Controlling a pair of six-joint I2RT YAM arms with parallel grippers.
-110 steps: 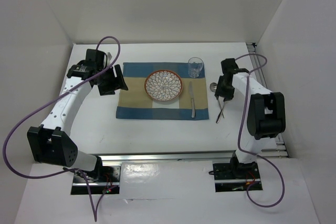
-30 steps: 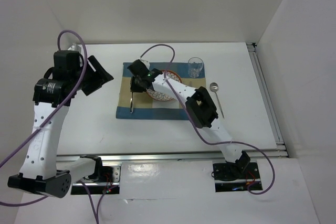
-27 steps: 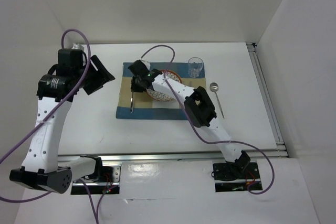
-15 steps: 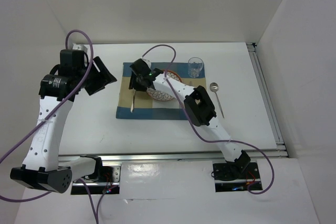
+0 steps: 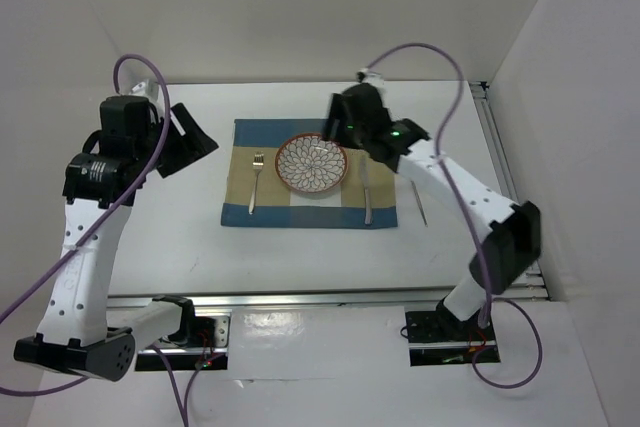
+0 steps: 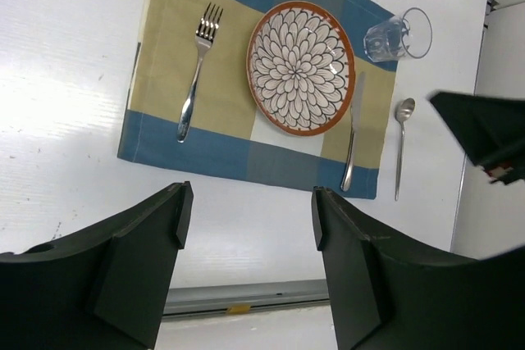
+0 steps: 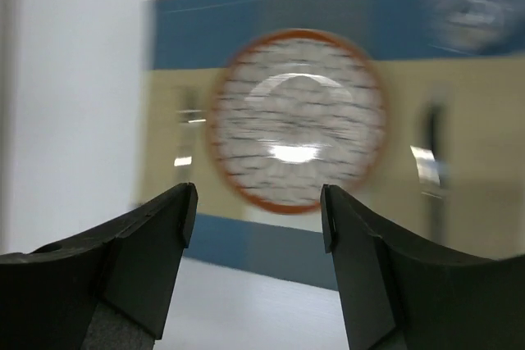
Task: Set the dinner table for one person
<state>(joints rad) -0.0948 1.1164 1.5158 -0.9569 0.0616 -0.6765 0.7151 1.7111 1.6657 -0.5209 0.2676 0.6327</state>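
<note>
The white counter [image 5: 300, 257] is spread beneath both arms. A place is laid on its far middle: a blue-and-tan placemat [image 6: 221, 153] with a patterned plate [image 6: 300, 67] centred on it. A fork [image 6: 195, 79] is set to the plate's left, a knife [image 6: 353, 137] to its right, and a glass [image 6: 395, 37] at the mat's far right corner. A spoon [image 6: 399, 153] is seen on the bare counter just beside the mat's right edge, slightly slanted to the knife and apart from it.

The right hand [image 7: 258, 198] is held above the far edge of the mat near the plate. Its fingers are parted with nothing between them, and its own view is blurred. The left hand [image 6: 250, 202] is raised off to the left, likewise spread and empty.

The spoon is judged to be the one piece left off the mat, so bringing it in beside the knife is taken as the step in hand. The handle is thin and flat on a hard surface, so it is best pinched across its middle with the fingertips lowered almost to the counter. It should then be lifted level and laid parallel to the knife.

Only a narrow strip of mat is left there. The knife could be nudged, and the glass, just beyond the spoon's bowl, could be knocked by a low approach. From above, much of the spoon is hidden under the right arm.
</note>
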